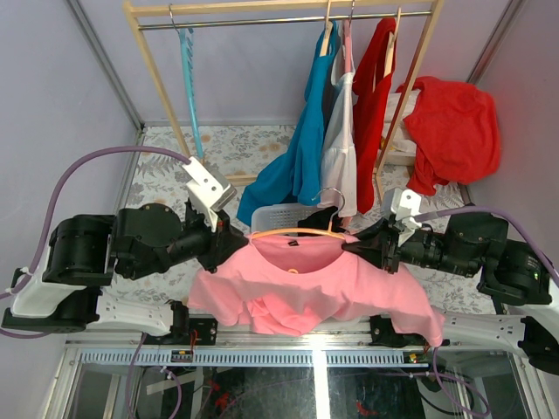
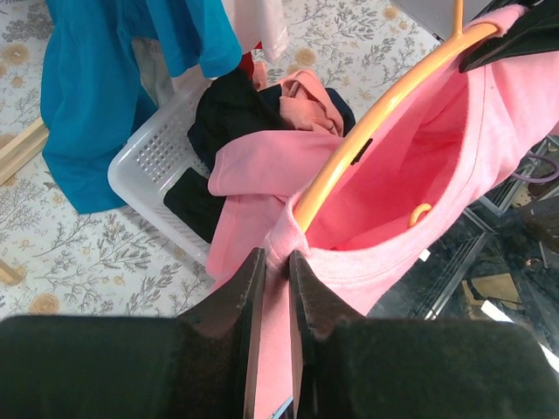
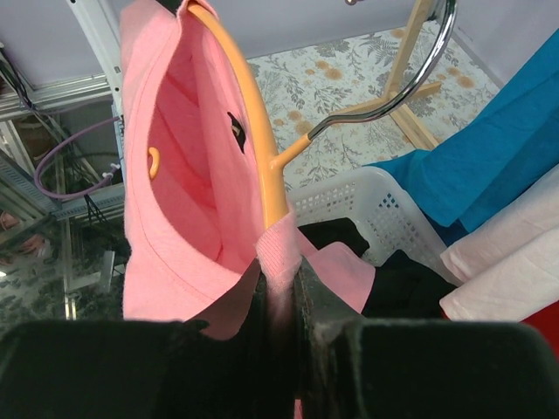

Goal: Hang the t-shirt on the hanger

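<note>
Floral cloth covers your table, with lilac-grey walls close on both sides. A wooden rack stands at the back. It carries a teal hanger on the left, and a blue shirt, a white garment and a red garment on the right. A red cloth is draped beside its right post.

Just behind your grippers sits a white basket of dark and salmon clothes. Bare cloth shows at the back left, between the teal hanger and the blue shirt. At the near edge, a metal frame runs under the arms.

The t-shirt is stretched between both arms in front of the basket, and its body hangs down over the near edge. It is plain pink, soft and creased, with the neck opening pulled wide.

The hanger lies across that opening. Its orange ends are tucked under the fabric at each shoulder, and its metal hook stands above the basket.

Your left gripper is clamped on the shirt at one end of the hanger. Your right gripper pinches the shirt at the other end.
</note>
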`<state>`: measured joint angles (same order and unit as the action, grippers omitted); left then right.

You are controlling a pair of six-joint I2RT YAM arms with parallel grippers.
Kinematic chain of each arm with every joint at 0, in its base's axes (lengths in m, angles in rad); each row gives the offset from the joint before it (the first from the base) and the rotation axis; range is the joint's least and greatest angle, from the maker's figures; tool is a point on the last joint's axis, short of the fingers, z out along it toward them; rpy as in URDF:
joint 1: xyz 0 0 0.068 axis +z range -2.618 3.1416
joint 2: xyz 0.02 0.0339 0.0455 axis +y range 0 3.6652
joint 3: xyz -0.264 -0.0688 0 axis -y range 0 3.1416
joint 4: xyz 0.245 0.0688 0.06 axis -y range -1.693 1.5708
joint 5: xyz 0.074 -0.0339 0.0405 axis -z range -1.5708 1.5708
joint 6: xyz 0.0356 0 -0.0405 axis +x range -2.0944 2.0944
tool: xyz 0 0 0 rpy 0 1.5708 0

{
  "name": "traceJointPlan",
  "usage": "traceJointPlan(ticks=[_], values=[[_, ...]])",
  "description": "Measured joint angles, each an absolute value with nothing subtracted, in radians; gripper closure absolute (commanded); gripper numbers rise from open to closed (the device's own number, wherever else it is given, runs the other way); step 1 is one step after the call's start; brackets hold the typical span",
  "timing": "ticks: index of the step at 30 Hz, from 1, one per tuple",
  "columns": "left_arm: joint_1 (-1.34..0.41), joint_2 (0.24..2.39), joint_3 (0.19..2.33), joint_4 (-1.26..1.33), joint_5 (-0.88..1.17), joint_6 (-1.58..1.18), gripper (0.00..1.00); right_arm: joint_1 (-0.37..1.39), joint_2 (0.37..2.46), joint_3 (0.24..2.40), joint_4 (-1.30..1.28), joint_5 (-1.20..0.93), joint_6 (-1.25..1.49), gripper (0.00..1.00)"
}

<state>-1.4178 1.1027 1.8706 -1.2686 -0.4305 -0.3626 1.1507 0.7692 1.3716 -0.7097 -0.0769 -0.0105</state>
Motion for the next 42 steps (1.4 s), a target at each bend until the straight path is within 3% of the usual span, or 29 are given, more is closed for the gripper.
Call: traceJointPlan(ticks=[3,10,23,42], values=[[-1.418,1.096,1.861,-1.268,-0.432,-0.364,0.80,1.151,0.769,1.371,-0.717,-0.076,-0.010,1.00],[-1.418,1.092,1.848,-1.245,-0.436,-0.373,0.75,1.151,0.768,1.370,-0.722,-0.081,-0.010,1.00],[-1.418,1.107,1.837,-1.208,-0.426,-0.374,1.00,1.151,0.763,1.367,-0.727,-0.084,-0.010,1.00],[-1.418,1.182,1.920,-1.178,-0.407,-0.366,1.00,1.151,0.789,1.352,-0.696,-0.102,-0.011,1.00]])
